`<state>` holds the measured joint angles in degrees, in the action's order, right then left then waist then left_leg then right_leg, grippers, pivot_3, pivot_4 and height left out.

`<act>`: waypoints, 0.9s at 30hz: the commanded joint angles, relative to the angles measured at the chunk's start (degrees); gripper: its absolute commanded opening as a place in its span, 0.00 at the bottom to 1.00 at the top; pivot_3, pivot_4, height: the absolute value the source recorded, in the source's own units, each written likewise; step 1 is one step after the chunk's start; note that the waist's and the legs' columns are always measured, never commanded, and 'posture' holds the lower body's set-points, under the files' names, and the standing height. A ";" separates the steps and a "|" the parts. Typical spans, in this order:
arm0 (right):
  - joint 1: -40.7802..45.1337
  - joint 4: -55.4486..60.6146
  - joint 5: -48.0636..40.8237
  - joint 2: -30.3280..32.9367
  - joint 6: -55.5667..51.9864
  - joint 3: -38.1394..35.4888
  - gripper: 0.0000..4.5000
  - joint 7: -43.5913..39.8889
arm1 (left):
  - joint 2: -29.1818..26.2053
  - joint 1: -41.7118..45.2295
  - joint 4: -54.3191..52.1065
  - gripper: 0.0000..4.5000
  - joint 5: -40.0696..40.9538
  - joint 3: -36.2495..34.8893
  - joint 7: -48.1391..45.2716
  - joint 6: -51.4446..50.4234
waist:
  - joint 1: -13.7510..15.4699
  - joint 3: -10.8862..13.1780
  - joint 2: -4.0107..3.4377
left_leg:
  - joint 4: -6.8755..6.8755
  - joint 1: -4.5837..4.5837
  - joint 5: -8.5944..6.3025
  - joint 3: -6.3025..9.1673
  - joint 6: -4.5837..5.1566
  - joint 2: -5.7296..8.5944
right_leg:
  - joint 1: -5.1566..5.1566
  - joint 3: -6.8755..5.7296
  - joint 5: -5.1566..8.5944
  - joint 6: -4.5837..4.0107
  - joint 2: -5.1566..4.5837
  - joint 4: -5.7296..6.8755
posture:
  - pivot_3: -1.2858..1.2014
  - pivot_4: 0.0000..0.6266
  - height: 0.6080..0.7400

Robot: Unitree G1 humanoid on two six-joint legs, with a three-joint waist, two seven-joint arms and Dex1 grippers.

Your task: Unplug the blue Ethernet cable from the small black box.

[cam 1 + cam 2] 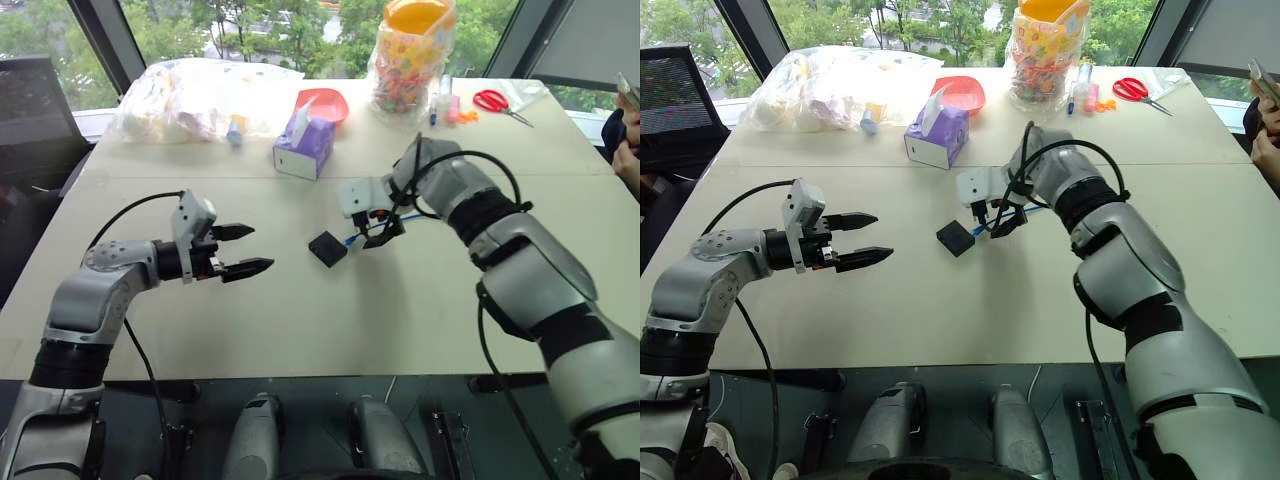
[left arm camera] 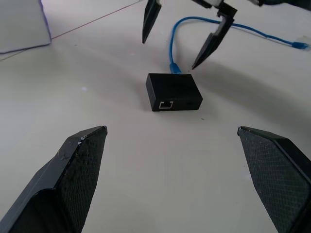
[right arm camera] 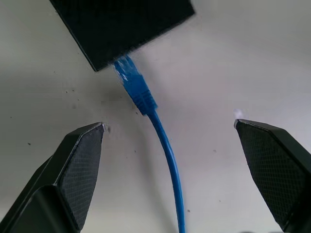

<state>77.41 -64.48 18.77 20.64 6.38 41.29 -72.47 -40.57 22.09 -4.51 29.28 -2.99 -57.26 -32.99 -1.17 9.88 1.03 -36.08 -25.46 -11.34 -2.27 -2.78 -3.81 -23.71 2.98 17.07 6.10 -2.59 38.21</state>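
Your right claw (image 1: 381, 228) hangs tilted down over the worktop (image 1: 330, 310), its 2 fingers spread wide and holding nothing. The cable (image 3: 165, 145) runs up between those fingers without touching either one, and its plug (image 3: 132, 85) is still seated in the side of the box (image 1: 327, 248) just ahead of the fingertips. In the right wrist view the plug's blue boot sits right at the box's edge, with the fingers (image 3: 73, 170) standing to either side of the cord a little way back from it.

Your left claw (image 1: 245, 250) is held roughly level above the worktop, pointing toward the box, well apart from it. Its 2 fingers are also wide and empty. From the left wrist view you look across the bare worktop at the box, which lies flat with an open port (image 2: 166, 104) on the side facing this claw; the cable leaves the box's far side, loops under the right claw's fingertips and trails away across the worktop.

Beyond the right claw, further across the worktop, stand a purple tissue box (image 1: 304, 146), a red bowl (image 1: 324, 102), a clear bag (image 1: 195, 98) and a jar of coloured bits (image 1: 412, 58). Red scissors (image 1: 497, 101) lie near the far corner on that arm's side. A person's hand (image 1: 628, 155) shows at the worktop's edge past the right arm.
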 commanded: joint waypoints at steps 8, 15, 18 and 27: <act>1.40 -7.64 4.50 -7.11 2.19 -3.73 0.68 -1.48 | -0.28 -1.39 -3.57 1.00 0.13 -4.32 3.55 1.23 | -0.79 -0.04 0.04 | 0.02 0.22 0.00 0.03 0.00 -0.02 | 0.19 -0.02 0.00 0.00 0.03 0.03 | 0.52 0.24 0.96; 0.19 -6.24 5.11 -7.71 3.01 -6.17 0.01 -2.36 | 1.01 0.18 -2.12 1.00 -0.75 -3.07 4.74 2.26 | -1.56 -0.04 0.04 | -0.04 0.47 0.02 0.07 -0.04 -0.02 | 0.38 -0.03 -0.01 -0.01 0.04 0.18 | 0.52 0.24 0.96; -1.87 -2.54 7.50 -5.86 7.12 -6.75 0.01 9.17 | 2.61 1.47 -0.36 1.00 -0.98 -2.40 5.42 2.16 | -1.58 -0.04 0.05 | -0.05 0.55 0.02 0.07 -0.04 -0.02 | 0.47 -0.02 -0.01 -0.01 0.04 0.18 | 0.52 0.24 0.96; -28.18 38.74 6.73 3.71 6.50 -21.74 0.01 38.03 | 9.12 8.44 3.24 1.00 2.36 -0.95 5.49 -3.49 | -0.27 -0.04 0.06 | -0.05 0.31 0.03 0.14 -0.06 0.04 | 0.36 -0.01 0.02 0.04 -0.01 0.13 | 0.52 0.24 0.96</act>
<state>50.76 -34.87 25.48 23.25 13.65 23.01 -39.36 -31.49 29.20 -0.77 29.97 -3.65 -51.00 -35.62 -1.44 9.84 1.10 -36.13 -25.33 -11.32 -2.12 -2.83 -3.76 -23.50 2.97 17.09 6.16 -2.60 38.33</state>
